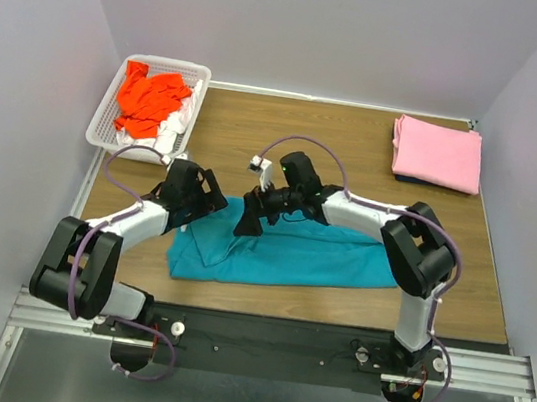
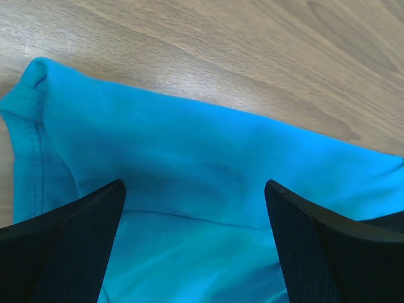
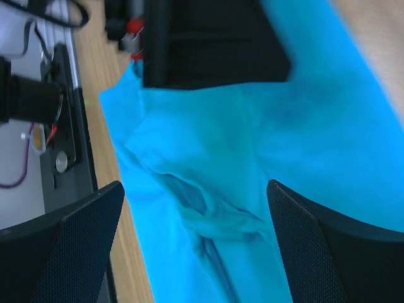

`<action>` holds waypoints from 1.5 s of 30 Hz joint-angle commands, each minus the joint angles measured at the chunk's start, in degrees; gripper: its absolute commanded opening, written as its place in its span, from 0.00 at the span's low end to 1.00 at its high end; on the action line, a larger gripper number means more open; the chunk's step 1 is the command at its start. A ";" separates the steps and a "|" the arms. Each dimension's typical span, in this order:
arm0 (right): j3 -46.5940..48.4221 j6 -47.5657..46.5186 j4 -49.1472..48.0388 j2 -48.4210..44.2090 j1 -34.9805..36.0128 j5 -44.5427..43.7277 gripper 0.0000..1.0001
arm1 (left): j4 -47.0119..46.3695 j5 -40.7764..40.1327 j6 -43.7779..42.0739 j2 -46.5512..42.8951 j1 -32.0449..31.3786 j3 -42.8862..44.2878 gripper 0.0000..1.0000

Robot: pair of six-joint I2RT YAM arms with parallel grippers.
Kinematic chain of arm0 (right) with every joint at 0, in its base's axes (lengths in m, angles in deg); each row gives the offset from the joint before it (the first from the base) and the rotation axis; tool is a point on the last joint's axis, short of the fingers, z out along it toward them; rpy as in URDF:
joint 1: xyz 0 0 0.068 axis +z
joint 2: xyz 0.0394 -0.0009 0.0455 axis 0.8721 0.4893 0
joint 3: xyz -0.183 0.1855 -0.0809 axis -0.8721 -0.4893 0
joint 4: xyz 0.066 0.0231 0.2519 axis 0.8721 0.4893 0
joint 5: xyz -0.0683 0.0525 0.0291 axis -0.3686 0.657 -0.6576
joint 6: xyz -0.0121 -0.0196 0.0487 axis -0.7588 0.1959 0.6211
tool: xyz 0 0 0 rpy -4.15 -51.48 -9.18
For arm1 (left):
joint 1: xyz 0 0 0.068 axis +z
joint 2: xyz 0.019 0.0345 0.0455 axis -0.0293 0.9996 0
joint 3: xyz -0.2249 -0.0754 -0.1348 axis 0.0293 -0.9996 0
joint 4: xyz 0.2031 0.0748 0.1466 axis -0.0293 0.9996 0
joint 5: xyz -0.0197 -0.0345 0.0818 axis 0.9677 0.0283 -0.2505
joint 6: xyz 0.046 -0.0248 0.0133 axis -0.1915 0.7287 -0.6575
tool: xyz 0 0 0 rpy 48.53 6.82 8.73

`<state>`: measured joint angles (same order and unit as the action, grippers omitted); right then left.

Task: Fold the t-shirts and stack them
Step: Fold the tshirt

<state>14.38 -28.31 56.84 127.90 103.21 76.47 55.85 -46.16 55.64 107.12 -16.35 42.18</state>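
The teal t-shirt lies spread along the near middle of the table, partly folded lengthwise. My left gripper is open over its left end; the left wrist view shows the hem and a fold line of the teal shirt between the fingers. My right gripper is open just above the shirt's left-centre, over a bunched crease. The pink t-shirt lies folded at the far right on something dark. The orange-red t-shirt and a white one are crumpled in the basket.
A white lattice basket stands at the far left corner. Grey walls enclose the table on three sides. The metal rail with both arm bases runs along the near edge; it shows in the right wrist view.
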 commanded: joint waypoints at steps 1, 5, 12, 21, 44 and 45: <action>2.75 -5.74 -1.31 3.31 3.46 5.20 1.00 | -3.89 3.07 -2.23 3.03 1.49 -0.47 0.98; 0.13 -5.93 -1.14 2.88 5.05 6.26 1.00 | -3.80 2.72 -2.58 4.08 2.02 -0.73 0.98; -13.57 -5.22 -1.05 -7.21 9.52 2.66 1.00 | -3.01 1.49 -3.20 4.61 2.99 -0.47 0.98; -20.45 10.84 1.93 -29.00 8.05 -30.45 1.00 | 2.17 0.52 -4.52 -1.79 3.16 2.51 0.98; -25.37 23.61 15.21 -20.50 -24.04 -34.70 1.00 | -1.16 4.48 1.99 4.42 -9.76 1.71 0.98; -25.89 23.43 15.21 -20.33 -24.13 -35.23 1.00 | -1.34 4.22 0.94 7.74 -9.76 4.25 0.98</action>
<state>-9.49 -5.31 70.13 106.63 79.91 41.69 55.67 -42.05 58.00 108.30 -25.93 42.22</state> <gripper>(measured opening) 0.998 0.983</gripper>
